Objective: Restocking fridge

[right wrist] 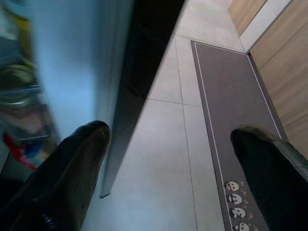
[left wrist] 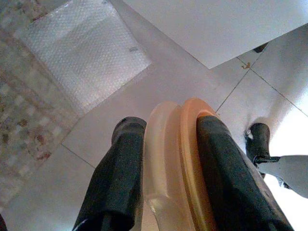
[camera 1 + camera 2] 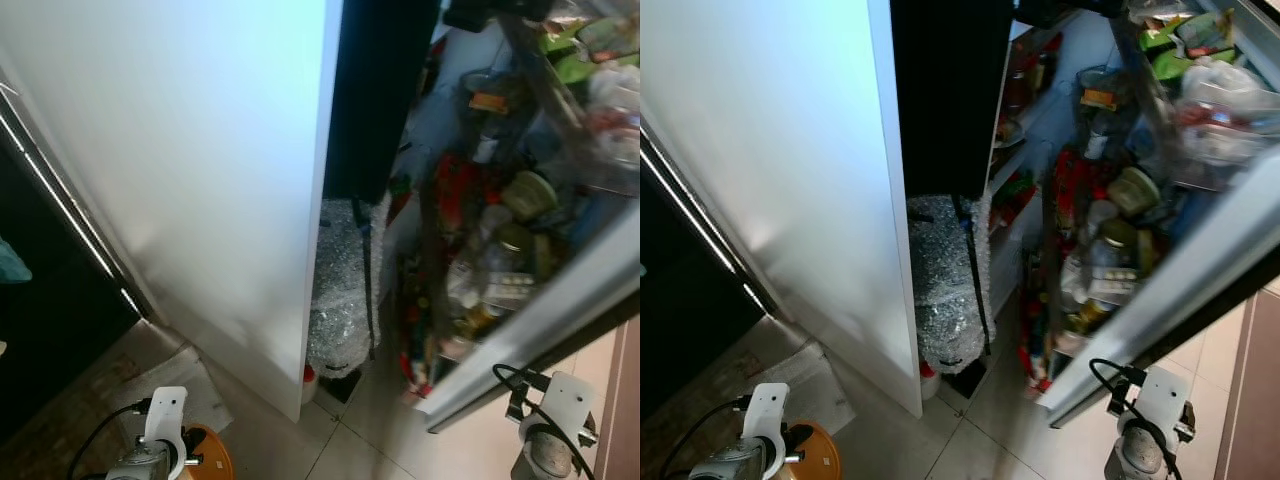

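- Left hand (image 2: 166, 159) clenched on an orange lid (image 2: 192, 163), held edge-on between both black fingers (image 2: 120, 178); a paler, translucent rim lies against the orange one.
- Same lid seen from the head as an orange disc (image 3: 212, 455) low beside the left wrist, above the floor tiles (image 2: 159, 91).
- Sheet of bubble wrap (image 2: 84, 53) flat on the floor below the left hand, near the lower corner of the white door (image 3: 200, 170).
- Right hand (image 1: 168, 163) released, fingers spread wide apart, nothing between them; hanging low over pale tiles just beside the edge of the open fridge door (image 3: 1170, 300).
- Grey floor mat (image 1: 231, 110) with small printed faces under the right finger, wooden panels beyond it.
- Fridge door racks crammed with jars (image 3: 1130, 190), bottles and packets; contents blurred, labels unreadable.
- Fridge shelves (image 3: 1025, 110) visible past the white door, holding food items too dark to identify.
- Bubble-wrapped bundle (image 3: 945, 290) standing upright on the floor in the gap between the white door and the fridge interior.
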Tool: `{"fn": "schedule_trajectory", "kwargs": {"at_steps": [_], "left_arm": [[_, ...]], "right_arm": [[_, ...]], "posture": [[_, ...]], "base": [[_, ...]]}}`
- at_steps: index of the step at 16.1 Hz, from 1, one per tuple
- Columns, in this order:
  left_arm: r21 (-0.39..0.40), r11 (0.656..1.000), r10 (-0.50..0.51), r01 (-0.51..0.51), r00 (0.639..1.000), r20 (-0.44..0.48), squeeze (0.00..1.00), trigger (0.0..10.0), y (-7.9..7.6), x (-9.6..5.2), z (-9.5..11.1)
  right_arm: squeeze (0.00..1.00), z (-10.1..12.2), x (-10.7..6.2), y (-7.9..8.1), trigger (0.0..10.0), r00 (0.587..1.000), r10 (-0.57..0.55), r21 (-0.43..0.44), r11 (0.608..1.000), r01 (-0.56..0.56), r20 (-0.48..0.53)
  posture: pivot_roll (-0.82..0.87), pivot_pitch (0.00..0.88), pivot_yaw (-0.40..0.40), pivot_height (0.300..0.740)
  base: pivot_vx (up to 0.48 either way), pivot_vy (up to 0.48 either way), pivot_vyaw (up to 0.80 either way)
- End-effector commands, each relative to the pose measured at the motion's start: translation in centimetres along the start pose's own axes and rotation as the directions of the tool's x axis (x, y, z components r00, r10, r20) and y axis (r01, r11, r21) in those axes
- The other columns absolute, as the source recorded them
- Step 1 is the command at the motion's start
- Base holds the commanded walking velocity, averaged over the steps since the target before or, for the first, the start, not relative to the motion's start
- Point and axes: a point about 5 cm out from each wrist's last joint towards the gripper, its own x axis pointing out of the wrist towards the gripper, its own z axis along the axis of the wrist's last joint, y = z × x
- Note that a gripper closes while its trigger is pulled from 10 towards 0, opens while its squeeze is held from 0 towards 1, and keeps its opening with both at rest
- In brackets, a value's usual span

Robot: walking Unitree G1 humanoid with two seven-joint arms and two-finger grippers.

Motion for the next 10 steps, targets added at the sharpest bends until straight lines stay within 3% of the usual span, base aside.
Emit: {"fn": "schedule_trajectory", "kwargs": {"at_steps": [1,2,3,7,10], "left_arm": [[0.007,1.0,0.0,0.0,0.999,-0.033,0.0,10.0,0.0,-0.1,-0.7],[0.001,1.0,-0.006,0.006,0.999,-0.034,0.0,10.0,-0.1,0.0,-0.7],[-0.011,1.0,-0.017,0.017,0.999,-0.034,0.0,10.0,-0.4,0.0,-0.6],[0.021,0.999,-0.026,0.027,0.999,-0.046,0.0,10.0,-0.1,0.0,-0.6],[0.024,1.0,-0.014,0.015,0.999,-0.041,0.0,10.0,0.1,0.0,-0.4]], "right_arm": [[0.0,-0.6,-0.1,-0.5,10.0,0.999,-0.018,0.006,1.0,0.018,-0.029],[0.0,-2.3,-0.6,-0.5,10.0,0.993,0.032,-0.036,0.999,-0.037,-0.112],[0.0,-5.6,-2.1,-0.3,10.0,0.951,0.126,-0.108,0.981,-0.162,-0.281],[0.0,-6.6,-2.8,0.2,10.0,0.936,0.148,-0.083,0.98,-0.183,-0.318],[0.0,-5.2,-2.5,1.9,10.0,0.938,0.245,-0.089,0.958,-0.274,-0.246]], "posture": [[-0.06,0.059,-0.039,0.74],[-0.09,0.043,-0.051,0.74],[-0.15,0.029,-0.049,0.74],[-0.19,0.027,-0.007,0.74],[-0.19,0.034,0.004,0.74]], "base": [[0.0,0.0,0.0],[0.0,0.0,0.0],[0.0,0.0,0.0],[0.0,0.0,0.0],[0.0,0.0,0.0]]}}
